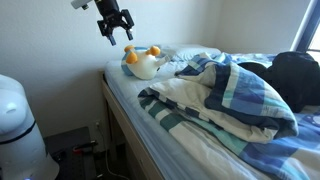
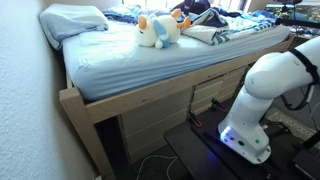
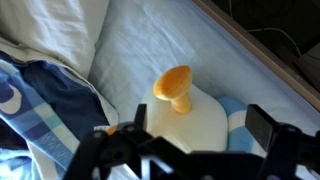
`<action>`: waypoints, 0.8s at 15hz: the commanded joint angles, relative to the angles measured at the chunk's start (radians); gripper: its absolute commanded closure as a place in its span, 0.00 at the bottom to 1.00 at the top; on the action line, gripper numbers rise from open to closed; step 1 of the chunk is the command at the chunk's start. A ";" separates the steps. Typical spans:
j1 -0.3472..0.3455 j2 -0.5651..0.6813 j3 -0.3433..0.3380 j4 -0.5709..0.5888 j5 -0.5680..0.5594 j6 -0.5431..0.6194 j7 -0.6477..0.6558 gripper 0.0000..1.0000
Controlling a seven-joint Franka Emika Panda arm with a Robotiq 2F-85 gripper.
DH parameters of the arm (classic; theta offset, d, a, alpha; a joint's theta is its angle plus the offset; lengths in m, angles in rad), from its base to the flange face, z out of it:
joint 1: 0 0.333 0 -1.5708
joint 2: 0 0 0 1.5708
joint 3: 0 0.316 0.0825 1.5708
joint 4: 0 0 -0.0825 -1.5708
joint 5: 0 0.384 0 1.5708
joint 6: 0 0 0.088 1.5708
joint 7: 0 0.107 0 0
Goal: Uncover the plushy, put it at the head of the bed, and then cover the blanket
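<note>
Fingers (image 3: 262,128) are standing wide apart and are holding nothing; in the wrist view they are framing the plushy (image 3: 185,105) from both sides without touching it. In an exterior view the fingers (image 1: 108,35) are hanging in the air, pointing down, above the plushy (image 1: 143,63) and a little to its side.

The plushy is lying uncovered on the light blue sheet of the bed (image 2: 120,65), and its white body and yellow-orange parts are showing in all views. It is resting between the pillow (image 2: 72,22) and the blanket (image 2: 215,33), apart from the pillow and just beside the blanket's edge; whether it is touching the blanket I cannot tell.

The blanket (image 1: 230,100) is lying crumpled over the other part of the bed (image 1: 125,88), with its blue stripes and white underside both showing. A black bundle (image 1: 295,75) of fabric is sitting behind it. The pale wooden frame (image 2: 150,95) is running along the side of the bed, and the robot's white base (image 2: 250,130) is standing on a black table beside it.
</note>
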 commanded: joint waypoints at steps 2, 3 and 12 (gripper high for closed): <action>0.056 0.031 -0.036 0.020 0.075 0.061 -0.131 0.00; 0.067 0.037 -0.041 0.017 0.090 0.070 -0.160 0.00; 0.060 0.053 -0.042 0.005 0.105 0.070 -0.222 0.00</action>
